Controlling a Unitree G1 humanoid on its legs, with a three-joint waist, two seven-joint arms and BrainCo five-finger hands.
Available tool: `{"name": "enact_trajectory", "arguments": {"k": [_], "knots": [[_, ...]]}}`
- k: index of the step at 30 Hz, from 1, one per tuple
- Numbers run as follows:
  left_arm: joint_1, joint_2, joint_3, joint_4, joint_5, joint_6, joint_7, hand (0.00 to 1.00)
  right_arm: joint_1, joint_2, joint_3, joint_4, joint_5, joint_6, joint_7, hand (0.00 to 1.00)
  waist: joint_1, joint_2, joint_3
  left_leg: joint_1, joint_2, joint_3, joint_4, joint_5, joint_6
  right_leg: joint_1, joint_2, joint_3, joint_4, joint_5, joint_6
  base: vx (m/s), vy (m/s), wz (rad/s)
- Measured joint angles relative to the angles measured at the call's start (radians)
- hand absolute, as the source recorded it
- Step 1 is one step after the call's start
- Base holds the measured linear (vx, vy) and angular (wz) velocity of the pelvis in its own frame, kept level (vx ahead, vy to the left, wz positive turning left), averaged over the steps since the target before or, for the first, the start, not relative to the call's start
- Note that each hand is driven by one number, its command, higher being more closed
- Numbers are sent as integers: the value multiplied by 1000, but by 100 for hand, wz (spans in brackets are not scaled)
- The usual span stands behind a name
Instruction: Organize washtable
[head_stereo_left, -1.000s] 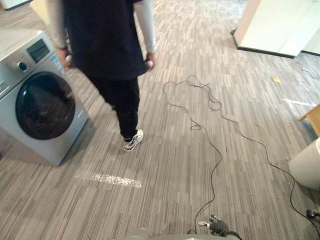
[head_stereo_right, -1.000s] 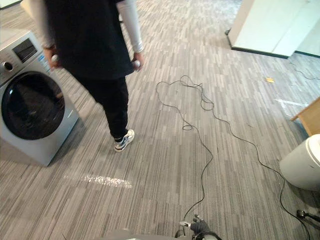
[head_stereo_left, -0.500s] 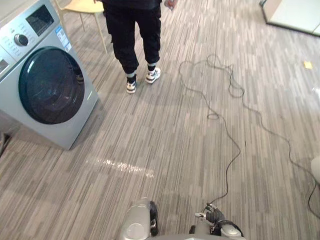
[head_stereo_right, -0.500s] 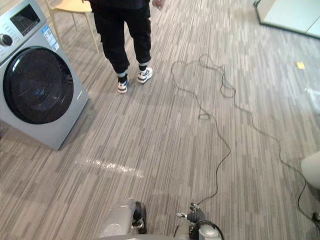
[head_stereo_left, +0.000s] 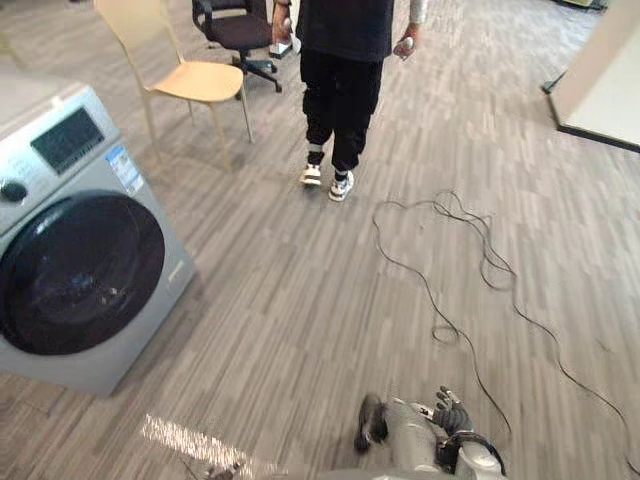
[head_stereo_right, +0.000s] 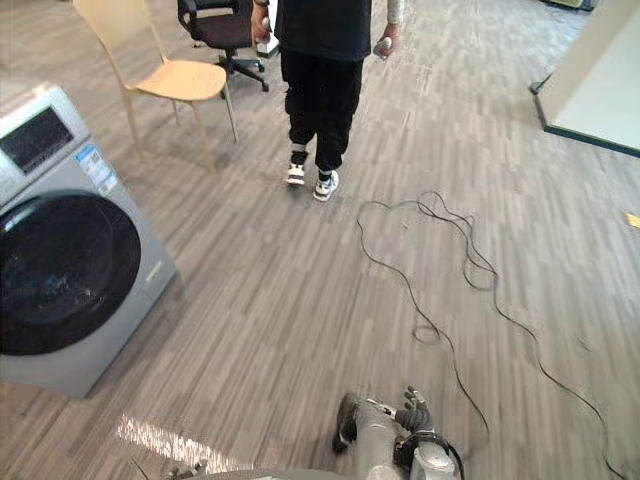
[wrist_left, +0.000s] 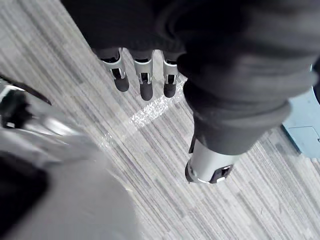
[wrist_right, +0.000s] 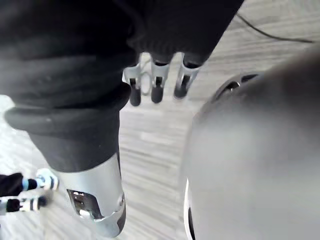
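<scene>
The left hand hangs over the grey striped carpet, its fingers straight and loose, with nothing in them. The right hand hangs beside the robot the same way, fingers relaxed and empty. A front-loading washing machine stands to the left. Further off, a person in dark clothes stands with their back turned, near a wooden chair and a black office chair.

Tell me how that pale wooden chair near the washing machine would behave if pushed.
The chair looks light, with a thin seat and slim legs, so it would probably slide easily. Pushed high on its tall backrest, it may tip instead. It looks rigid, not floppy.
</scene>
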Motion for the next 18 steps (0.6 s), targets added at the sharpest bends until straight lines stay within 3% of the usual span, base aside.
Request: {"name": "enact_trajectory", "arguments": {"k": [1, 2, 3, 4, 5, 6, 7, 8, 9, 10, 11, 12, 14, 16, 18], "knots": [[4, 9, -5, -3, 0, -1, 0, 0, -6, 2, 11, 26, 0, 7, -2, 0, 18, -22, 12, -51, -23, 4, -3, -55, -16, 82, -9, 23, -62, -10, 3, 975, 126, -51], [7, 23, -18, -7, 0, -1, 0, 0, -6, 9, 23, 46, 1, 8, -3, 0, 27, -45, 20, -127, -67, 5, -66, -112, -43, 172, -39, 46, -118, -29, 29, 789, 137, -34], [14, 27, -25, -9, 0, -1, 0, 0, -13, 11, 30, 61, 2, 9, -3, 0, 31, -60, 24, -172, -86, 5, -117, -136, -58, 206, -53, 53, -139, -43, 40, 745, 191, -36], [19, 28, -45, -10, -1, -2, 0, 0, -28, 10, 35, 76, 2, 9, -3, 0, 40, -59, 29, -253, -110, 16, -256, -160, -64, 256, -75, 63, -145, -73, 56, 716, 254, -49], [22, 30, -60, -10, -1, -1, 0, 0, -45, 9, 46, 93, 1, 8, -3, 0, 48, -59, 30, -324, -135, 4, -446, -153, -74, 290, -105, 80, -149, -124, 101, 850, 365, -52], [25, 28, -64, -9, -1, -1, 0, 0, -50, 9, 50, 95, 1, 8, -3, 0, 51, -56, 31, -348, -145, -10, -561, -137, -96, 306, -117, 89, -154, -146, 122, 859, 435, -65], [37, 29, -79, -8, -1, -1, 0, 0, -54, 7, 57, 101, 1, 6, -4, 0, 67, -45, 24, -361, -148, -34, -710, 24, -110, 354, -131, 116, -171, -191, 145, 906, 446, -54], [35, 42, -95, -3, -2, -4, -1, 0, -55, 29, 84, 113, 0, 6, -3, 0, 75, -81, 12, -366, -180, -3, -655, -62, -45, 371, -157, 152, -167, -199, 140, 623, 296, -38], [28, 48, -103, -5, -2, -13, 0, 0, -62, 33, 91, 111, -1, 3, 3, 0, 72, -88, 8, -376, -184, -5, -625, -96, -43, 361, -150, 173, -136, -192, 128, 787, 319, -15], [20, 67, -109, -6, -3, -23, -1, 0, -68, 36, 93, 110, -3, 2, 3, 0, 78, -99, 4, -372, -202, 0, -585, -160, -14, 330, -146, 207, -45, -169, 126, 759, 309, 4], [22, 68, -109, -4, -4, -23, 0, 0, -67, 35, 91, 111, -4, 2, 2, 0, 73, -110, -3, -354, -225, 11, -564, -192, 19, 313, -161, 209, 49, -161, 147, 906, 370, 7], [21, 70, -110, 3, -7, -22, 0, 0, -62, 32, 80, 113, -4, 1, 2, 0, 70, -113, -3, -322, -244, 20, -550, -232, 44, 293, -168, 217, 169, -139, 180, 727, 289, 20], [22, 75, -119, 8, -16, -17, -1, 0, -42, 28, 49, 115, -4, -2, 3, 0, 60, -116, -3, -192, -307, 37, -562, -305, 85, 184, -181, 231, 622, -35, 300, 715, 238, 22], [23, 80, -127, 8, -15, -12, -1, 0, -33, 23, 42, 117, -4, 0, 6, 0, 42, -115, 0, -80, -347, 32, -626, -325, 92, 113, -200, 176, 824, -22, 263, 514, 133, 9], [21, 77, -127, 8, -12, -5, -1, 0, -25, 6, 16, 98, -9, 0, 8, 0, 19, -86, 1, 75, -362, 26, -755, -324, 90, 13, -199, 76, 879, -73, 143, 492, 118, -8]]}}
